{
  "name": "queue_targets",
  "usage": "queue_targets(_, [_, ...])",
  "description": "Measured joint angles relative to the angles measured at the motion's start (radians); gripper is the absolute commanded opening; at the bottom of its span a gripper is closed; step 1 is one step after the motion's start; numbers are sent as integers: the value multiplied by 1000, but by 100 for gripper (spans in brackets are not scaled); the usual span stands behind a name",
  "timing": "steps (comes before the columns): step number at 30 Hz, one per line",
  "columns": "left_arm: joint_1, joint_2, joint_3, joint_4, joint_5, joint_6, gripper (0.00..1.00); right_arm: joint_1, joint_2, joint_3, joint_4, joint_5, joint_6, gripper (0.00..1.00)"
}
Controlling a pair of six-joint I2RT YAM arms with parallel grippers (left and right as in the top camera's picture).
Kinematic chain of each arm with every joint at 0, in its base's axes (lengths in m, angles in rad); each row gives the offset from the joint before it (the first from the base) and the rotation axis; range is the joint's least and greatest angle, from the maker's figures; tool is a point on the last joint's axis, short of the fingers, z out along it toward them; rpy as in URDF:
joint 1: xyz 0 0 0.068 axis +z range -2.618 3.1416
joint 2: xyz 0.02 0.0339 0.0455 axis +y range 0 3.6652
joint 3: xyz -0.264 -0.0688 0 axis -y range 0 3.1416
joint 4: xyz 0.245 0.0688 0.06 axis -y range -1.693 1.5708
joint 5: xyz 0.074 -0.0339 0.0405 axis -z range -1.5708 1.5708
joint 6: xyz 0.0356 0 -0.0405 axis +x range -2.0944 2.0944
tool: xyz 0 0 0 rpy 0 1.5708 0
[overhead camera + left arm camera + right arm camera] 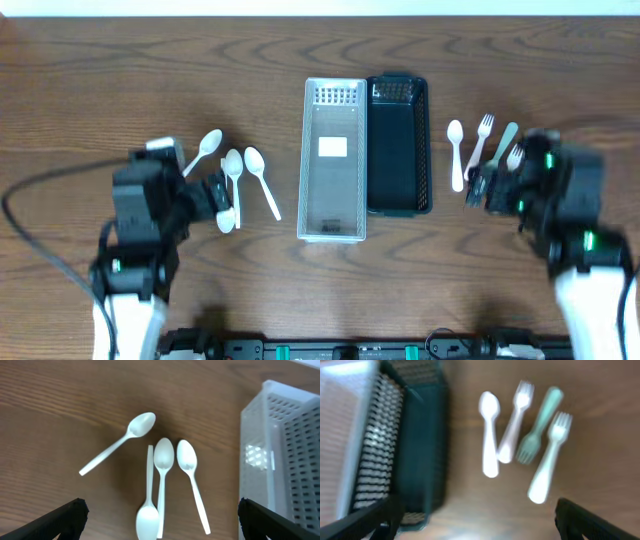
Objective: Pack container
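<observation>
Four white spoons (233, 162) lie at centre left of the overhead view, two seemingly touching, near the white basket (303, 170). The left gripper (161, 512) and right gripper (477, 510) both gape empty. I think a pinch there may drag two spoons together.

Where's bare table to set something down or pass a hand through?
Bare table: the far-left corner beyond the spoons, the far-right corner past the forks, and the near strip in front of the white basket and black basket. It is crowded at both cutlery clusters flanking the baskets. The baskets sit side by side with no visible gap.
</observation>
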Motion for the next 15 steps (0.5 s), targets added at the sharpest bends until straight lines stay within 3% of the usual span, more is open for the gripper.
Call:
queue_targets(7, [13, 229, 151, -28, -45, 11, 98, -44, 407, 301, -138, 101, -56, 99])
queue_targets(15, [32, 323, 157, -73, -60, 18, 98, -145, 636, 324, -169, 34, -65, 99])
